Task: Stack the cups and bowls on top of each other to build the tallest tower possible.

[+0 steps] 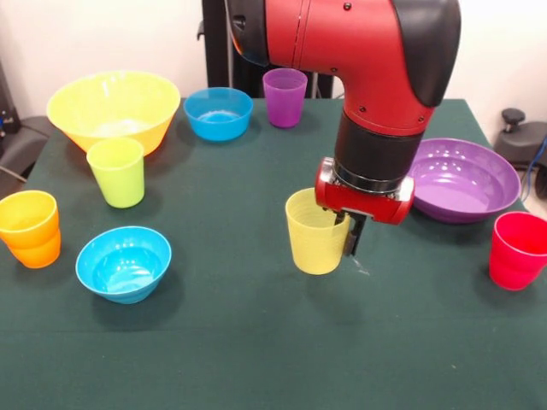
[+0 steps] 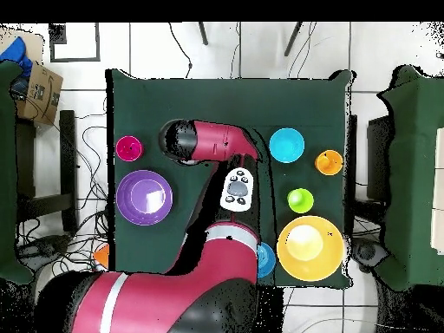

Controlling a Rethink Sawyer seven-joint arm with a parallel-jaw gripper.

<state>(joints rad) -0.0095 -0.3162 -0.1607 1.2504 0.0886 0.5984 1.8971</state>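
A yellow cup (image 1: 314, 232) stands upright at mid-table, its base at or just above the green cloth. My gripper (image 1: 346, 232) is shut on its right rim: one black finger (image 1: 355, 236) lies against the outer wall, the other is hidden inside. In the overhead view the arm (image 2: 208, 141) covers this cup. A lime cup (image 1: 117, 172) (image 2: 300, 200), an orange cup (image 1: 30, 229) (image 2: 329, 161), a purple cup (image 1: 285, 96), a red cup (image 1: 518, 249) (image 2: 128, 147), two blue bowls (image 1: 124, 263) (image 1: 218, 113), a large yellow bowl (image 1: 114, 108) (image 2: 310, 248) and a purple bowl (image 1: 463, 179) (image 2: 144, 197) stand apart. No tower shows.
The pieces ring the table (image 1: 256, 359), which is covered in green cloth. The red cup is close to the right edge and the orange cup to the left edge in the front view. Chairs and cables surround the table in the overhead view.
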